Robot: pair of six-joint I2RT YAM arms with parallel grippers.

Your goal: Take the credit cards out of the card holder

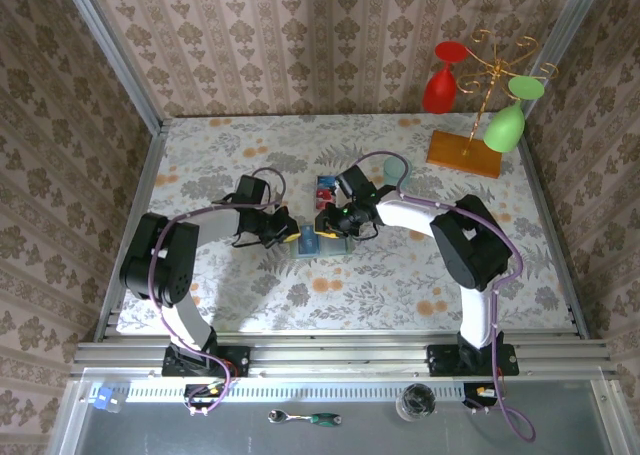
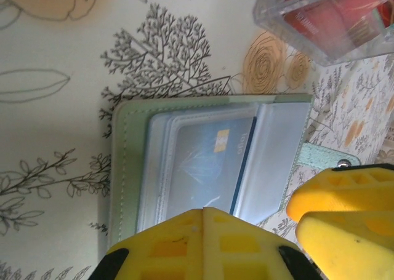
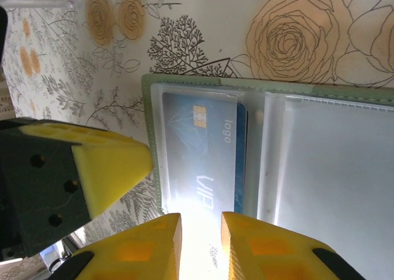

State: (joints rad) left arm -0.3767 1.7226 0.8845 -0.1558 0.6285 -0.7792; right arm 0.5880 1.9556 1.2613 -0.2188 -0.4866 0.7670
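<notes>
Tabletop [image 2: 55, 108], left gripper [image 2: 203, 213] at card holder [image 2: 126, 169]

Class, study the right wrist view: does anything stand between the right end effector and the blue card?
Only the clear sleeve of the card holder: the blue card lies inside it, under the film. No separate object shows between the right end effector and the card, though glare hides the near edge.

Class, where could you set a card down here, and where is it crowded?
Free: cloth between wallet and near rail; far-left corner beyond the left arm. Crowded: centre, where left gripper and right gripper meet at the wallet by the box.
</notes>
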